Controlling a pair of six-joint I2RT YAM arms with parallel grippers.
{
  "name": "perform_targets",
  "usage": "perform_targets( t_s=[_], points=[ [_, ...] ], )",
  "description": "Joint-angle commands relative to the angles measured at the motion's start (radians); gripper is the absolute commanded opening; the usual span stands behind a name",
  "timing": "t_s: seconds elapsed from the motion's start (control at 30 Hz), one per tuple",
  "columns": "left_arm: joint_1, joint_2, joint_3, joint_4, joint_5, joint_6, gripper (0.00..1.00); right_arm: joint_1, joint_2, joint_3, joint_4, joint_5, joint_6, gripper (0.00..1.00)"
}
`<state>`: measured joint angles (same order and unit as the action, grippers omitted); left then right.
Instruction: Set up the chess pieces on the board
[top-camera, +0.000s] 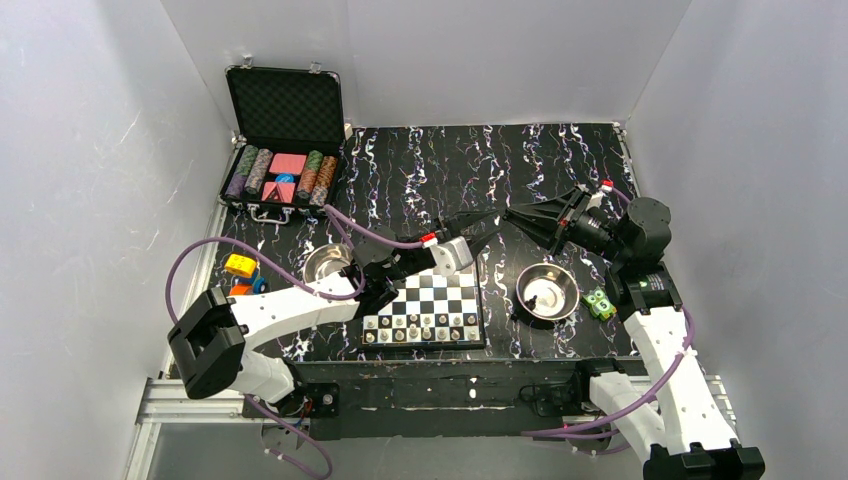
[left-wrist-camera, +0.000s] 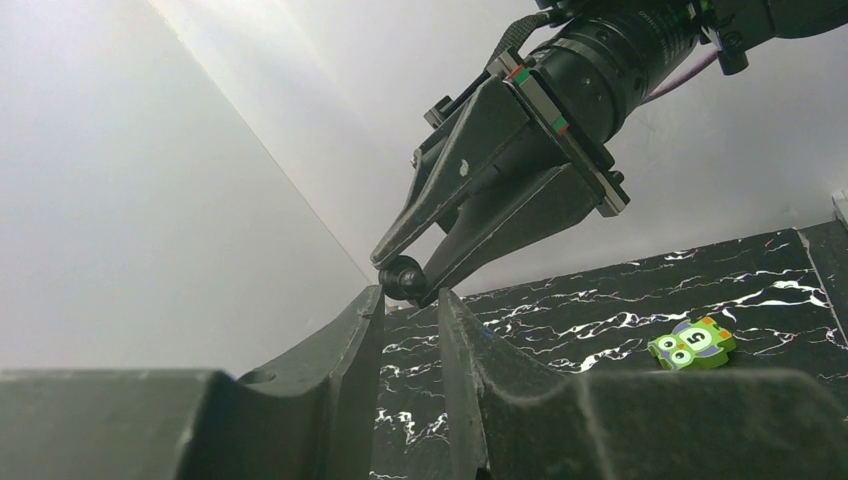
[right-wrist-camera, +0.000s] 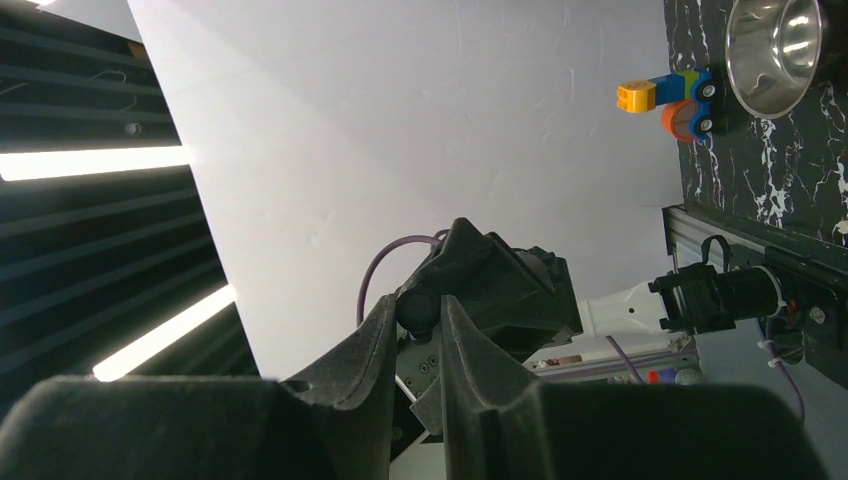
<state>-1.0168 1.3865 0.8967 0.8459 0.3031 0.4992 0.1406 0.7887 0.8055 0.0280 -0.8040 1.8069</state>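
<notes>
The board (top-camera: 428, 297) lies at the near middle of the table, with several chess pieces (top-camera: 420, 328) standing on its two near rows. My right gripper (top-camera: 508, 213) is held above the table past the board's far right corner, pointing left. It is shut on a small black chess piece, a dark round shape between its fingertips in the right wrist view (right-wrist-camera: 418, 308) and the left wrist view (left-wrist-camera: 403, 277). My left gripper (top-camera: 494, 226) points right, tip to tip with it. It is open and empty (left-wrist-camera: 410, 297), its fingertips just short of the piece.
A steel bowl (top-camera: 547, 290) with dark bits inside stands right of the board, and another steel bowl (top-camera: 326, 262) stands left of it. A green owl block (top-camera: 599, 303) lies at the right. A black case of poker chips (top-camera: 283, 175) is at the back left. Toy blocks (top-camera: 241, 266) lie at the left edge.
</notes>
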Motion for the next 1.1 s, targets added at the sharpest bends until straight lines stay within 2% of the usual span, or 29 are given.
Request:
perform_targets(
  t_s=[0.0, 0.37, 1.07],
  points=[
    [-0.004, 0.0, 0.032, 0.013, -0.01, 0.007, 0.26, 0.007, -0.017, -0.007, 0.055, -0.021, 0.001, 0.01],
    [-0.003, -0.018, 0.035, 0.008, 0.025, -0.001, 0.31, 0.007, -0.019, -0.022, 0.054, -0.019, -0.003, 0.01],
    [-0.003, -0.044, 0.015, 0.007, 0.045, -0.002, 0.26, 0.008, -0.02, -0.033, 0.046, -0.009, -0.012, 0.01]
  ],
)
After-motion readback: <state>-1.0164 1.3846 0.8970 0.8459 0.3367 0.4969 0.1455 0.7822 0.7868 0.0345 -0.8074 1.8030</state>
